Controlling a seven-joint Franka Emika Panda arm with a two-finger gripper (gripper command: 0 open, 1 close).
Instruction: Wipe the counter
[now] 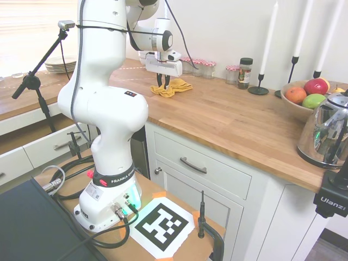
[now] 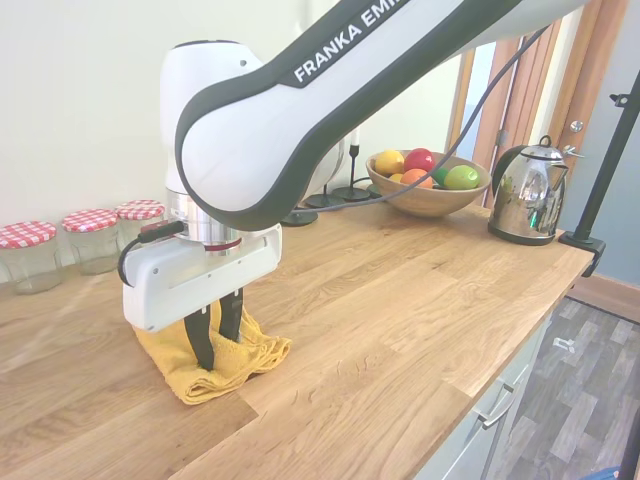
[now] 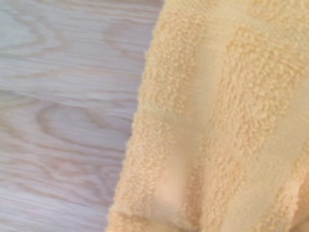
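The counter [image 1: 228, 119] [image 2: 400, 290] is a warm-brown plank worktop on white cabinets; the wrist view shows its grain [image 3: 63, 121] close up. A crumpled yellow terry cloth [image 1: 176, 87] [image 2: 250, 355] [image 3: 231, 121] lies on it near the back wall. My gripper [image 1: 163, 85] [image 2: 220, 350] points straight down into the cloth. Its dark fingers stand close together with a fold of cloth bunched up between them, shut on it.
Red-checked lidded jars [image 1: 198, 66] [image 2: 90, 235] line the wall just behind the cloth. Further along stand a spice jar [image 1: 245, 72], black candlesticks [image 1: 260, 81], a fruit bowl [image 1: 304, 98] [image 2: 425, 190] and a shiny kettle [image 1: 329, 133] [image 2: 530, 190]. Stacked plates [image 1: 61, 65] sit on the counter behind the arm.
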